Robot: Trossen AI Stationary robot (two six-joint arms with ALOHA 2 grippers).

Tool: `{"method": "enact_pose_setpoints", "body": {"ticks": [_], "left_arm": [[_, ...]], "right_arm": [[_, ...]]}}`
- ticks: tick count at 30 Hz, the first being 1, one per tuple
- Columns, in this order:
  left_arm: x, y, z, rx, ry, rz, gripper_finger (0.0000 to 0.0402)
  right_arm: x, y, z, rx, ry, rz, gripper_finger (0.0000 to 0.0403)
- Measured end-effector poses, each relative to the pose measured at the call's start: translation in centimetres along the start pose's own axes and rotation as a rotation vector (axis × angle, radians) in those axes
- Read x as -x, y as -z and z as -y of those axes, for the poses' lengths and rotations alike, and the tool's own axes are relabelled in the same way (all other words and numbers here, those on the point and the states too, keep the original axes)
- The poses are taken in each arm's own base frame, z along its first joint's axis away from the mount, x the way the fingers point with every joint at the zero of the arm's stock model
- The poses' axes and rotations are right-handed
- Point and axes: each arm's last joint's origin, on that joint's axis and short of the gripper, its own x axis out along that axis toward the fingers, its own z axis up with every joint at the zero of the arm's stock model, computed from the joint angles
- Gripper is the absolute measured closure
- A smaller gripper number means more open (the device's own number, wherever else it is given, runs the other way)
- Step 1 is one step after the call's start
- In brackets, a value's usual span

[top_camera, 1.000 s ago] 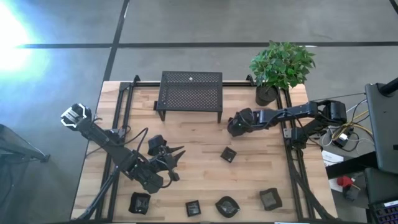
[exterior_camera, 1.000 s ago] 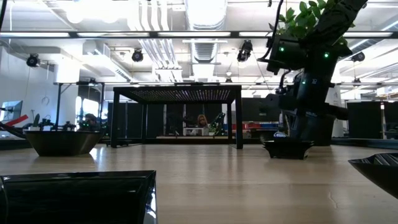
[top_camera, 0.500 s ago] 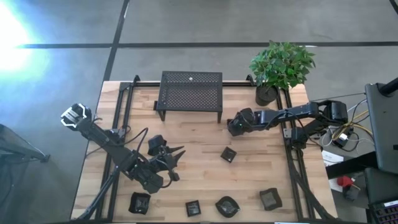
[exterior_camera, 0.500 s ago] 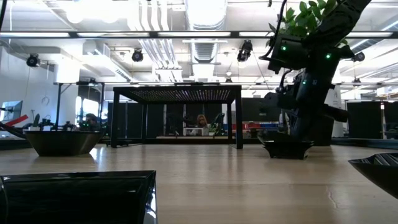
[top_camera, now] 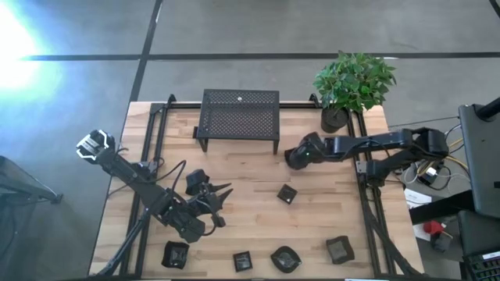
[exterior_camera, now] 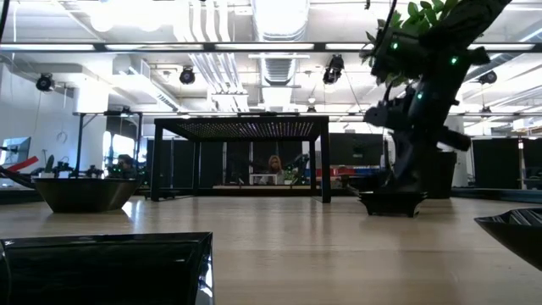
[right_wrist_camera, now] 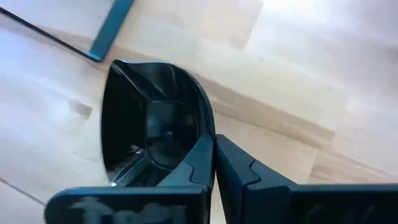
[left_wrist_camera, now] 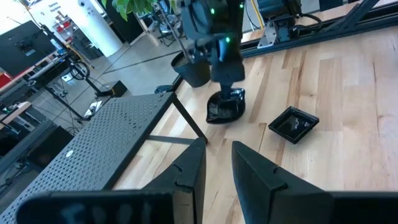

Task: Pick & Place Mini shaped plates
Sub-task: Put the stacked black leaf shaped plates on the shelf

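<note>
Bare wood (top_camera: 242, 176) before mesh stand (top_camera: 240, 115)

Right of the black mesh stand (exterior_camera: 241, 129), the right end effector (exterior_camera: 405, 182) lifts a mini plate (exterior_camera: 391, 202) by its rim off the counter (exterior_camera: 339, 246).

Overhead, table-level, two wrist close-ups

Glossy black mini dish (right_wrist_camera: 152, 134), pale smooth wooden table (top_camera: 250, 176), matt perforated metal stand (top_camera: 240, 114)
</note>
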Motion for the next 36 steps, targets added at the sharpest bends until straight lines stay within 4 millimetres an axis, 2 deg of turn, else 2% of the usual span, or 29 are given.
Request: {"method": "enact_pose_setpoints", "body": {"ticks": [20,26,36], "left_arm": [[0.0,0.0,0.0,0.0,0.0,0.0,0.0323],[0.0,0.0,0.0,0.0,0.0,0.0,0.0323],[0.0,0.0,0.0,0.0,0.0,0.0,0.0323]], "right_arm": [[7.8,-2.3,1.0,0.067,-0.062,0.096,0.0395],[10.0,-3.9,-0.1,0.116,-0.12,0.15,0.0395],[12.8,-7.2,-3.0,0.21,-0.179,0.229,0.0395]]}}
